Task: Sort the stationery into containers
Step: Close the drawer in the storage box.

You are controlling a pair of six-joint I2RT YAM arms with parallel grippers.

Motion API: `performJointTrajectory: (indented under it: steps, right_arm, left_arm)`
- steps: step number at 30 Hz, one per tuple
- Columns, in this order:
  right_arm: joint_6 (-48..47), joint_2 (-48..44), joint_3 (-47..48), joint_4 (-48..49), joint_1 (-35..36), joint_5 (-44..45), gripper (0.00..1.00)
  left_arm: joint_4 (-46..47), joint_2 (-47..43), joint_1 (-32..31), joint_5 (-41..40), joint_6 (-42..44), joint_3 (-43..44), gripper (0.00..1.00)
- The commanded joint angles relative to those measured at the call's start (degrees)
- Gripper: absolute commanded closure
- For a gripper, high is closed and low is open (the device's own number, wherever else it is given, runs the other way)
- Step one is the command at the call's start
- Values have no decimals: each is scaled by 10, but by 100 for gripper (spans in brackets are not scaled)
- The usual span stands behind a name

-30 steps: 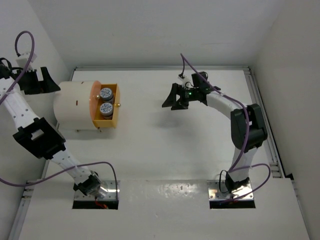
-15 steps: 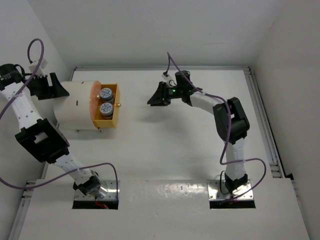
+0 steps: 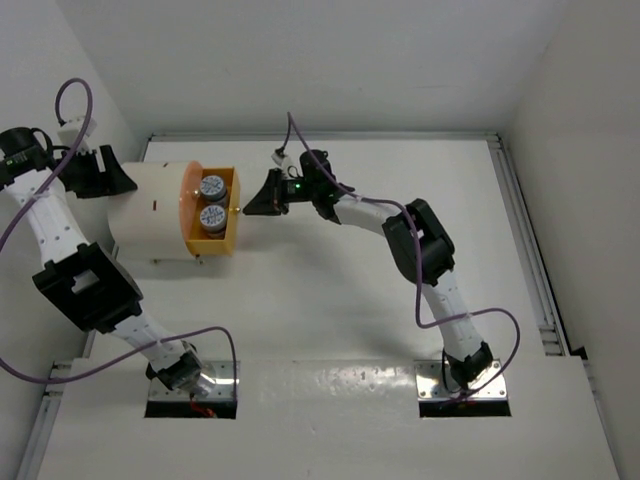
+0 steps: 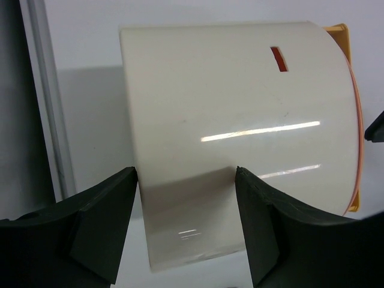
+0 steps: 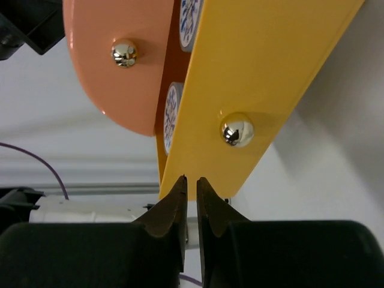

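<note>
- The left tool (image 4: 185,175) is standing partly open and gripping nothing. It is hovering over the rear end of the large cream-coloured plastic drum (image 4: 240,108), with one black finger (image 4: 102,222) lining up with the drum's edge and the other lying over its curved wall.
- The drum is lying on its side at the left of the white table (image 3: 330,300), and its round orange face (image 5: 114,78) is pointing right.
- A yellow box-shaped drawer (image 3: 215,243) is sticking out of that face. It is carrying two small round blue-and-white pieces, one (image 3: 212,187) sitting farther back and the other (image 3: 211,217) just in front of it.
- The right tool (image 5: 190,180) is pointing at the drawer's front panel, just below its shiny round brass knob (image 5: 237,129). Its fingers are standing almost together with only a thin slit between them, and they are clamping nothing. Whether the tips are touching the panel I cannot tell.
</note>
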Motion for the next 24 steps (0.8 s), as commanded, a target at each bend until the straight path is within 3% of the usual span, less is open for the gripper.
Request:
performJointTrajectory:
  steps: [1,24]
  right_arm:
    - [45,17,33,49,11,24,89]
    - [80,137,172,73,93,123,87]
  left_arm:
    - [8,-1,-22,-37,20,-32,29]
    - [1,-29,-54,-39,92,-115,34]
